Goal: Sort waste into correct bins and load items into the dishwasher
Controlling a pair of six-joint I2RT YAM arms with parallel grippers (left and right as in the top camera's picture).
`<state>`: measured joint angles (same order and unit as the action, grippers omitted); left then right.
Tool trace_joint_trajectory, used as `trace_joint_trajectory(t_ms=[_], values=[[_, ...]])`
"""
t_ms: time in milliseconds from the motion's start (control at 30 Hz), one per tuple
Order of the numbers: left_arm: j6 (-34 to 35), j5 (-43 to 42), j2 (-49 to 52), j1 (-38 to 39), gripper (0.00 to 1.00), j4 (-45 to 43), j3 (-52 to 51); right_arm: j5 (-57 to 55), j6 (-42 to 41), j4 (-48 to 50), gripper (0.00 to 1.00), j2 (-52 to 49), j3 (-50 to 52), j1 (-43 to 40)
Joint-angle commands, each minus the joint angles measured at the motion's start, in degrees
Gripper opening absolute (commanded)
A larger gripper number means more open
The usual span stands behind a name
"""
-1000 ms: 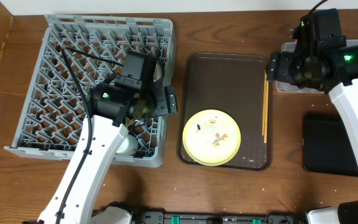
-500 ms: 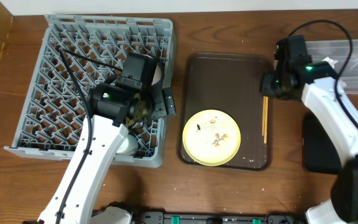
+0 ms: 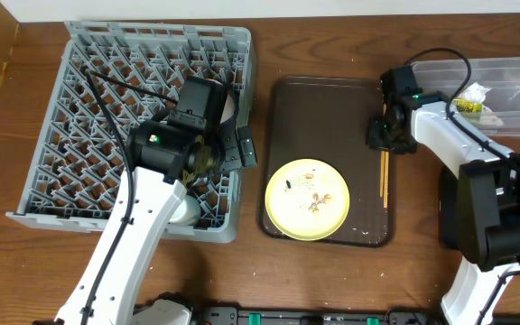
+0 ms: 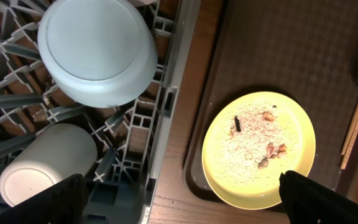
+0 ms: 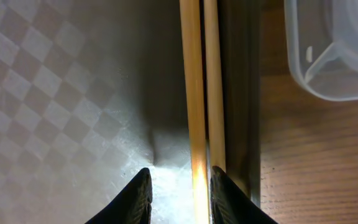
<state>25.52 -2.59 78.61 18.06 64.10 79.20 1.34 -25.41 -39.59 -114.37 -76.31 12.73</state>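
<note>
On the left of the counter [image 3: 332, 280], the square grey plastic dish rack [image 3: 43, 135] holds a light blue bowl [image 4: 98, 50] and a white cup [image 4: 45, 162] near its right edge. The left gripper [image 4: 182, 202] hovers there, jaws spread wide. The round yellow plate [image 3: 307, 199], flecked with pale food crumbs [image 4: 272, 149], sits in the dark brown tray [image 3: 323, 108]. At the tray's right rim, the right gripper [image 5: 180, 196] straddles the thin wooden chopsticks [image 5: 202, 81], jaws narrowed; I cannot tell whether they pinch.

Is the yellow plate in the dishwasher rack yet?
No, it is out. The yellow plate lies flat on the dark brown tray, beside the grey dish rack, with food crumbs on it.
</note>
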Motion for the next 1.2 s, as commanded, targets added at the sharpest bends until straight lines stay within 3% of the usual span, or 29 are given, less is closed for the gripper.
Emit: trace_joint_trajectory(t_ms=[0,400,467,533,700,833,1000,1167], values=[[0.1,0.7,0.0,0.0,1.00,0.2,0.0,-1.5,0.4,0.0,0.30,-1.2,0.3,1.0],[0.1,0.7,0.0,0.0,1.00,0.2,0.0,-1.5,0.4,1.0,0.25,-4.9,0.3,2.7],[0.1,0.7,0.0,0.0,1.00,0.2,0.0,-1.5,-0.1,1.0,0.17,-6.7,0.3,3.3],[0.1,0.7,0.0,0.0,1.00,0.2,0.0,-1.5,-1.8,0.9,0.01,-6.9,0.3,3.4],[0.1,0.7,0.0,0.0,1.00,0.2,0.0,1.0,-2.9,0.4,0.01,-4.3,-1.7,3.4],[0.1,0.7,0.0,0.0,1.00,0.2,0.0,10.9,-2.9,0.4,0.01,0.9,-7.0,3.4],[0.1,0.7,0.0,0.0,1.00,0.2,0.0,25.1,-12.3,11.3,0.01,4.9,-13.8,5.7],[0.1,0.7,0.0,0.0,1.00,0.2,0.0,23.5,-22.8,25.7,0.01,3.7,-13.8,13.5]])
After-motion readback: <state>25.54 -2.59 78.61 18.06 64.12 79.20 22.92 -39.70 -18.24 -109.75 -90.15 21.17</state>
